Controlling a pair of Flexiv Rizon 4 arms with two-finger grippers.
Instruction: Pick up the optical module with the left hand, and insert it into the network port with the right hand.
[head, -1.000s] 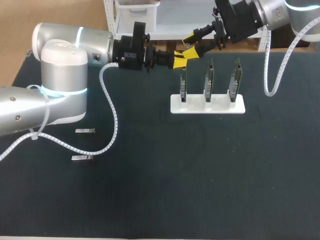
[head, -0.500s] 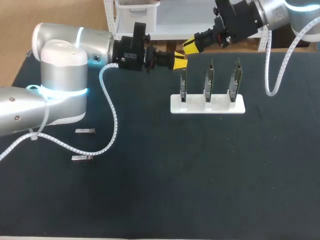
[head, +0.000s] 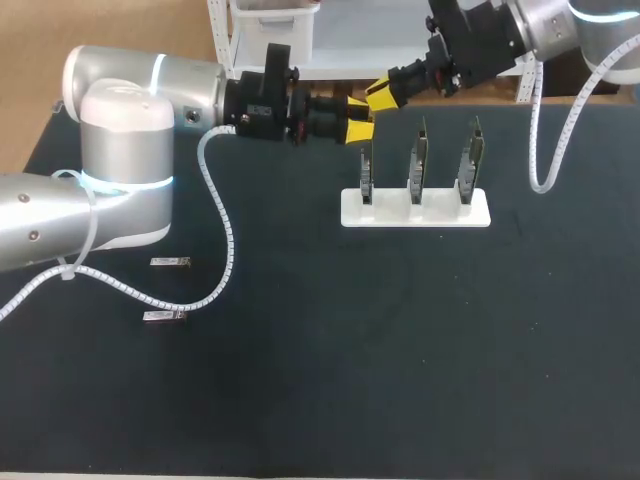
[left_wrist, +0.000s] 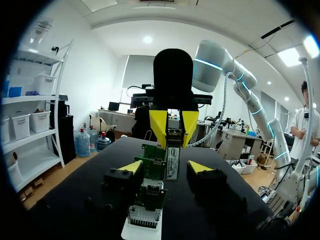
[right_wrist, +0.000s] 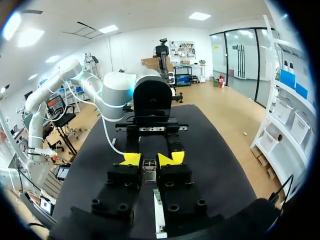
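Rearward, right tool (head: 381, 93) clamping module (left_wrist: 173, 162), table (head: 600, 140) edge

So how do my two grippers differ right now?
The right gripper is shut on the optical module; the left gripper has open, empty jaws. The left gripper comes in from the left side, the right gripper from the far right corner. Both have yellow tips and face each other.

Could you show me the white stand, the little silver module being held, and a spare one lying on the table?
White rectangular plastic stand (head: 442, 212): head view, bare top of its base.
Small silver metal optical module (left_wrist: 173, 162): left wrist view, its flat face.
Spare silver metal module (head: 170, 262): head view, its middle.
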